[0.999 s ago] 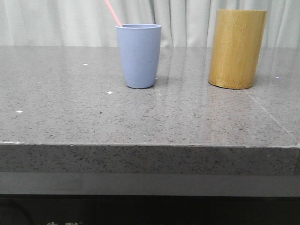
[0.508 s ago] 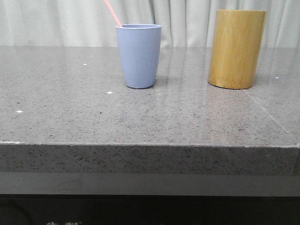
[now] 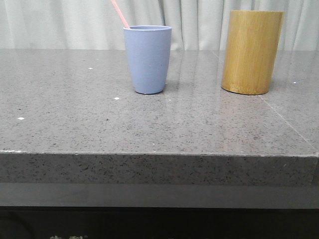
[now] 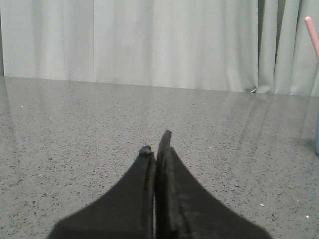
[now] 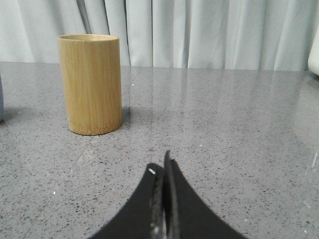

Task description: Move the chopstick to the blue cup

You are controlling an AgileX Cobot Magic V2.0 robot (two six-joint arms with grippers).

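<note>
Blue cup [image 3: 147,59] stands upright on table [image 3: 149,124], left of centre & toward the back. Chopstick [image 3: 119,13] sits in it, leaning up & to the left out of the rim's left side. Bamboo holder [image 3: 251,52] stands upright on the same table, right of cup, well apart, roughly level w/ it in depth. Curtain [image 3: 60,22] hangs behind both, along table's far edge. Front part of table lies before cup & holder. Left gripper [image 4: 156,144] sits low over table, left of cup; right gripper [image 5: 160,169] low over table, before & right of holder.
</note>
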